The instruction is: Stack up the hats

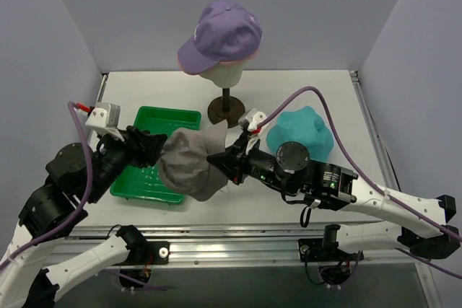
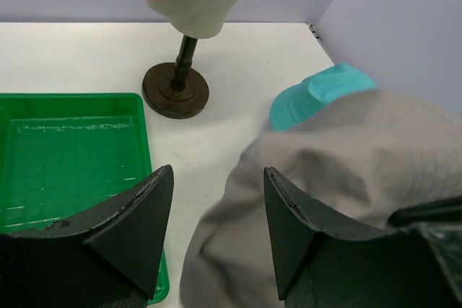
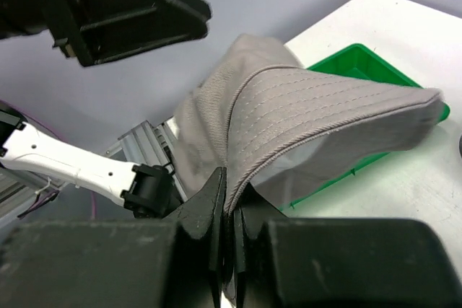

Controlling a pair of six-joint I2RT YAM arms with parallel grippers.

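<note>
My right gripper point(image 1: 216, 158) is shut on the brim of the grey bucket hat point(image 1: 191, 164), holding it off the table; the pinch shows in the right wrist view point(image 3: 231, 192) with the hat point(image 3: 303, 117) hanging from it. My left gripper point(image 1: 155, 146) is open and empty just left of the grey hat point(image 2: 339, 164); its fingers point(image 2: 137, 214) straddle the hat's edge without gripping. The teal bucket hat point(image 1: 300, 133) lies on the table at right, also in the left wrist view point(image 2: 317, 93). The lavender cap point(image 1: 220, 34) sits on the mannequin head over the pink cap's rim point(image 1: 242, 59).
The green tray point(image 1: 155, 153) lies at left under the grey hat's edge, seen too in the left wrist view point(image 2: 68, 156). The mannequin head point(image 1: 220, 71) stands on a dark stand point(image 1: 225, 110) at the back middle. Grey walls enclose the white table point(image 1: 317, 91).
</note>
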